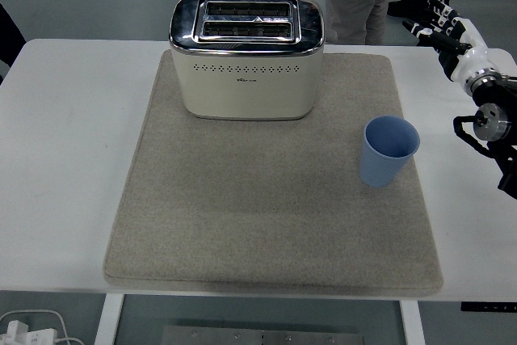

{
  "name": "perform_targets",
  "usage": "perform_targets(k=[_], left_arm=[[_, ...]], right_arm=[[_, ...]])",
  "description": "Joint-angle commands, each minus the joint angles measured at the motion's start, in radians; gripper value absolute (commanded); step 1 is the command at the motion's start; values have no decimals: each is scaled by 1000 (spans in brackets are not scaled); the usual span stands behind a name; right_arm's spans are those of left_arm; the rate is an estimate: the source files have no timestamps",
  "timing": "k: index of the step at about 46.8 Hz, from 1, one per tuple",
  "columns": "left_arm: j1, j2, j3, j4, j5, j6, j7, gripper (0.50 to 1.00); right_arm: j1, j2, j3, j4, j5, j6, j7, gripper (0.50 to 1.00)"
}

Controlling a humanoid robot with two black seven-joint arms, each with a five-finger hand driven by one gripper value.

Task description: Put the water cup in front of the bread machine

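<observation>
On the white table [65,119] I logged one grey felt-like mat [266,224], rectangular with rounded corners. Toaster [246,58]: cream body, rounded box, chrome top with two slots, at the mat's far edge. Cup [388,151]: blue, smooth, tapered, upright and open-mouthed on the mat's right side, to the toaster's front-right and apart from it. Right hand [444,30]: raised at the right edge, well clear of the cup, holding nothing; its fingers were spread wide.
</observation>
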Motion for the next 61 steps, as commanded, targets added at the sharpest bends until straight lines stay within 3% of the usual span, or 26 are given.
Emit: perform_targets(k=[1, 20, 29, 43, 61], left_arm=[[0, 0, 0, -2, 0, 0, 0, 1000], [0, 0, -2, -3, 0, -2, 1, 1000], [0, 0, -2, -5, 2, -2, 1, 1000], [0, 0, -3, -5, 2, -2, 1, 1000], [0, 0, -3, -5, 2, -2, 1, 1000]], right_arm=[[1, -1, 0, 1, 0, 1, 0, 928], [-5, -5, 0, 5, 0, 8, 0, 928], [-8, -27, 0, 10, 0, 97, 0, 928], [-93, -214, -1, 168, -69, 275, 20, 928], [-186, -435, -3, 340, -288, 476, 189, 928]])
